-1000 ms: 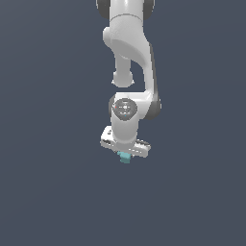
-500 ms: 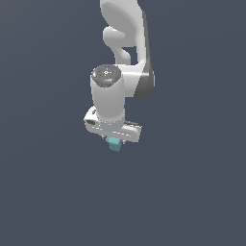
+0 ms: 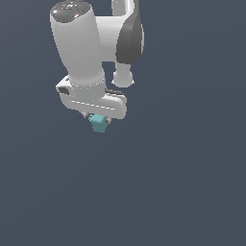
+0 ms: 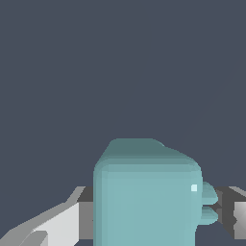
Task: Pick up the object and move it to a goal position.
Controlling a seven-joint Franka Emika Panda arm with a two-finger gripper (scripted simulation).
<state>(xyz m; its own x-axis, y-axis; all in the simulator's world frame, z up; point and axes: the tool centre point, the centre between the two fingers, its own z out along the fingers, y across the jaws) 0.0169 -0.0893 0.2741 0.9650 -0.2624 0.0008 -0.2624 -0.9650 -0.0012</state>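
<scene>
The object is a small teal blocky piece (image 3: 99, 123) held under the white arm's hand in the exterior view. My gripper (image 3: 97, 119) is shut on it, with the fingers mostly hidden by the hand above. In the wrist view the teal piece (image 4: 144, 194) fills the space between the two fingers (image 4: 72, 218), its little side nubs pressed toward the far finger. The piece hangs in the air, off any surface.
The white and dark grey arm (image 3: 91, 48) rises toward the top of the exterior view. Around it is only a plain dark grey-blue background.
The arm has swung toward the exterior view's left and come closer to the camera, carrying the teal piece up with it. The grip has not changed.
</scene>
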